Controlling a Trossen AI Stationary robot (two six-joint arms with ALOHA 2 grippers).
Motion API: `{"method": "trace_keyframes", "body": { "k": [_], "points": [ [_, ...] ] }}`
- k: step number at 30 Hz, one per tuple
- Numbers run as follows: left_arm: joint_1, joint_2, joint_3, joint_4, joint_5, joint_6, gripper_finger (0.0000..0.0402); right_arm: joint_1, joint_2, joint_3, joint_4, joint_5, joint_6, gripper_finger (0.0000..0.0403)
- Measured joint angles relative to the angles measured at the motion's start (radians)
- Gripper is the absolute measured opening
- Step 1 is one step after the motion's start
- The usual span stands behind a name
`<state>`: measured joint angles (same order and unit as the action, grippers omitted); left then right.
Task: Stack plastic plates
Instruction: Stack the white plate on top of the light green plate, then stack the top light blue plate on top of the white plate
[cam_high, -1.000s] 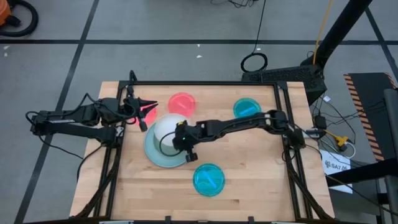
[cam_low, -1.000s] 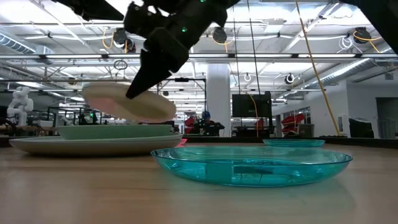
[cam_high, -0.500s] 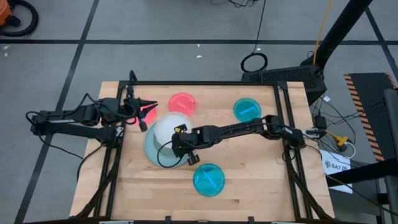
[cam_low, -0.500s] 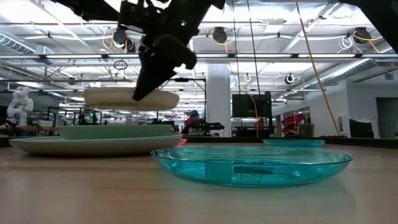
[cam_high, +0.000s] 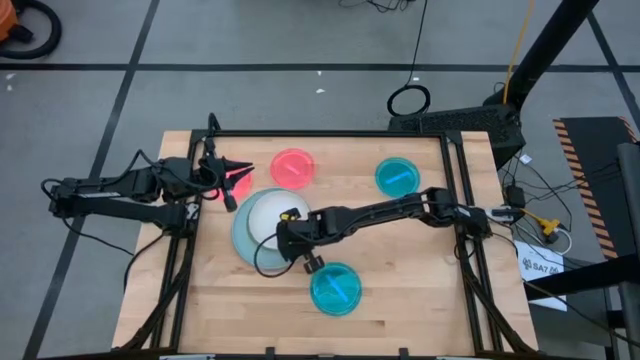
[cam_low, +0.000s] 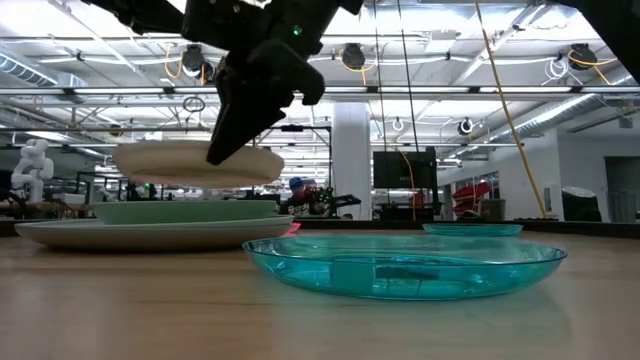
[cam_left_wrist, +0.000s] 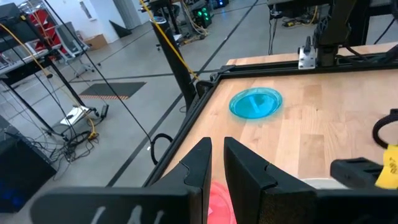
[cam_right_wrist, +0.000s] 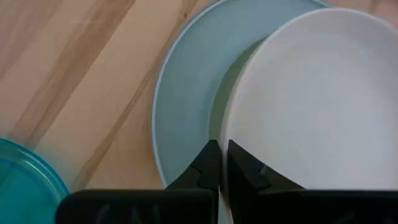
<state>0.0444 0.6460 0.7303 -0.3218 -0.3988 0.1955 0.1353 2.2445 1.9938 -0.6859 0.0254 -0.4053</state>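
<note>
My right gripper (cam_high: 288, 232) is shut on the small white plate (cam_high: 266, 213) and holds it over the stack of large plates (cam_high: 250, 252). In the low view the white plate (cam_low: 195, 163) hovers level above a pale green plate (cam_low: 185, 211), which lies on a wider grey plate (cam_low: 130, 235). My left gripper (cam_high: 228, 180) waits near the table's far left corner, slightly open and empty, high above a pink-red plate (cam_left_wrist: 217, 200). A second pink-red plate (cam_high: 292, 167) and two teal plates (cam_high: 397, 176) (cam_high: 335, 288) lie flat on the table. My right gripper pinches the white plate's rim (cam_right_wrist: 239, 146) on the side toward the table's right, between its two fingers. The fingers (cam_low: 225, 140) come slanting down from above and from the right. The plate is lifted clear and about level above the stack. My left gripper has nothing between its two fingers; the pink-red plate lies on the table well below.
The near teal plate (cam_low: 400, 262) lies just right of the stack, close under my right arm. The wooden table (cam_high: 400, 240) is bare between the plates and ringed by a dark frame (cam_high: 330, 134).
My right gripper has carried the white plate a little toward the table's left and near edges, farther over the stack. The plate was tilted with one side low; it now hangs about level.
</note>
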Motion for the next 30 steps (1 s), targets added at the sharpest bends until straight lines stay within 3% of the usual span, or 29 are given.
{"method": "trace_keyframes", "body": {
  "k": [15,30],
  "points": [
    [0.000,0.000,0.000,-0.014,0.004,-0.006,0.0051,-0.011,0.013,-0.002,0.058,-0.030,0.003,0.0032],
    [0.000,0.000,0.000,-0.015,0.005,-0.006,0.0051,-0.031,0.011,-0.002,0.046,-0.027,0.082,0.0144]
  ]
}}
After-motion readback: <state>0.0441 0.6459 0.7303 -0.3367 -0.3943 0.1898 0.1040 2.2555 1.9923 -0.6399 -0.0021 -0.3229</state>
